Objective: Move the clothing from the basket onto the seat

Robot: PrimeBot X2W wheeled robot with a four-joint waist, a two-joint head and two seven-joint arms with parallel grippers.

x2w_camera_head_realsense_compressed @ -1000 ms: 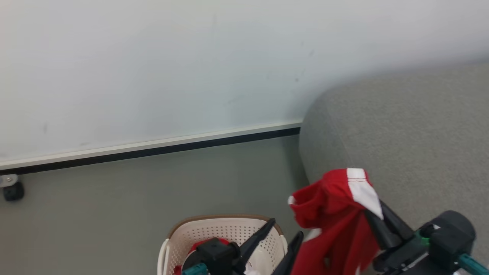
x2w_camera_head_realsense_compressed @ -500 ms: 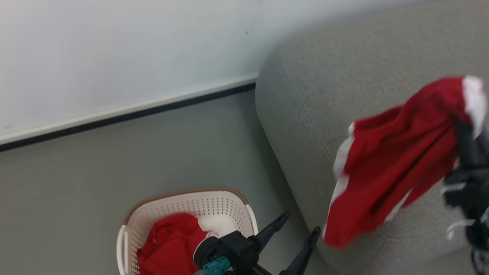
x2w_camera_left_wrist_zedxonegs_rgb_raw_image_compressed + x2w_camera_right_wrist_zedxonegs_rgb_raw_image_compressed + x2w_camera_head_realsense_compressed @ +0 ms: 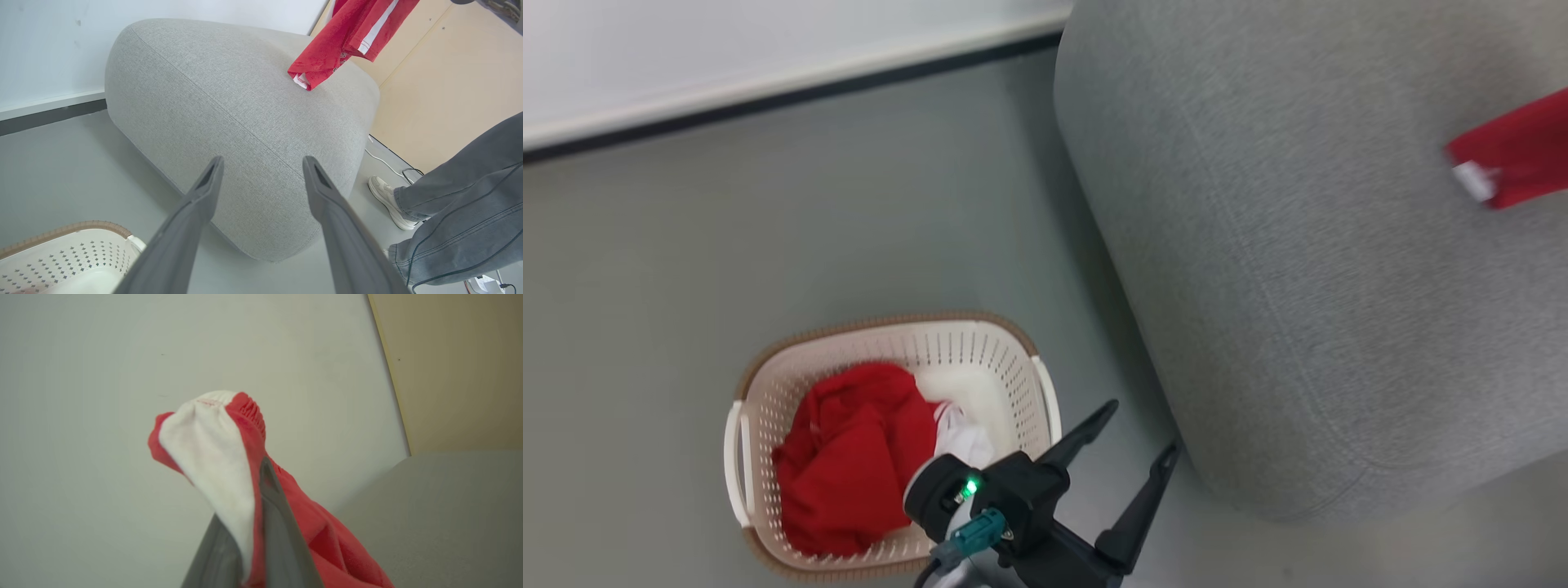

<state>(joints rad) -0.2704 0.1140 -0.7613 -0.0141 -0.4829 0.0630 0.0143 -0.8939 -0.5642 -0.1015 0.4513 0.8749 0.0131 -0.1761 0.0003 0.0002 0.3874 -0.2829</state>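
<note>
A red garment (image 3: 327, 53) hangs over the grey seat (image 3: 229, 122)

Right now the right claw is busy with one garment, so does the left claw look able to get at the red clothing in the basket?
Probably yes. The left claw is open and empty beside the basket, whose red clothing lies uncovered, though the claw points toward the seat.

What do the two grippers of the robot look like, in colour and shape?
The left gripper has two long, dark, tapering fingers on a black rounded body, which carries a small green light and a teal cable connector. The right gripper shows the same dark grey, pointed fingers.
</note>
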